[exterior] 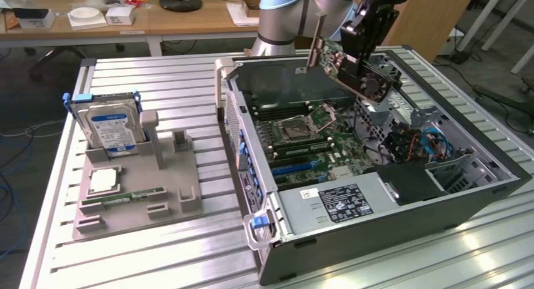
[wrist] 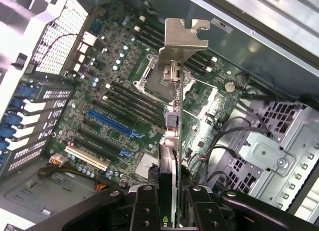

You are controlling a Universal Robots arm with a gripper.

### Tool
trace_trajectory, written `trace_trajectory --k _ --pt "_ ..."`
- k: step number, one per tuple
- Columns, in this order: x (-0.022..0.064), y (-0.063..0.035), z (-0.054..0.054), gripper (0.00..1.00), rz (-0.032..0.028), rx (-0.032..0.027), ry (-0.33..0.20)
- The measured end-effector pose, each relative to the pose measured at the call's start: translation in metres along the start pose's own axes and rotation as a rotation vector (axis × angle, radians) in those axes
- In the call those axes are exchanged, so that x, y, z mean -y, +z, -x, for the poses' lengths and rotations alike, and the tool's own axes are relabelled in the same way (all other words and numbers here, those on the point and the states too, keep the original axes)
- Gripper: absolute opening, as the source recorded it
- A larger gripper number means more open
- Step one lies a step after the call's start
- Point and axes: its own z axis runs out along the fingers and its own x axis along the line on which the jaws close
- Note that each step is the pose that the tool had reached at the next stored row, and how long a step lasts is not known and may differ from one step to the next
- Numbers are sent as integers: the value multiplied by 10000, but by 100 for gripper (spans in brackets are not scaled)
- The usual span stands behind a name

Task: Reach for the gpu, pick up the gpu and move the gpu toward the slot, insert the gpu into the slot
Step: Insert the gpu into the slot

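- Ribbed aluminium table (exterior: 167, 251), its long grooves catching the light, carries an open black steel computer case (exterior: 392, 233) lying on its side, with wooden desks behind.
- Black two-fingered gripper (exterior: 359, 59) (wrist: 169, 197) of the pale blue-and-silver robot arm (exterior: 284, 14) is clenched on the thin green circuit-board gpu (exterior: 367, 76) (wrist: 172, 156), pinching the card from both faces.
- Held in the air over the case's open side, the gpu hangs tilted, its black round fan (exterior: 377, 84) facing the exterior view's right and its bent silver metal end bracket (wrist: 183, 39) pointing away from the fingers.
- Below it, apart from the card, lies the green motherboard (exterior: 334, 142), with the long narrow blue plastic slot (exterior: 294, 168) (wrist: 115, 123) bare beside the parallel black memory slots and the square silver processor socket (wrist: 154, 74).
- At the exterior view's left, a grey moulded fixture (exterior: 159, 195) props a blue-labelled silver hard drive (exterior: 112, 126) upright, with a narrow green memory stick (exterior: 134, 195) lying flat in front of it.
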Motion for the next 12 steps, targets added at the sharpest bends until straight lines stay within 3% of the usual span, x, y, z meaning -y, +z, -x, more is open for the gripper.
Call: trace_trajectory --k 12 --pt "0 1 0 26 39 43 -1067"
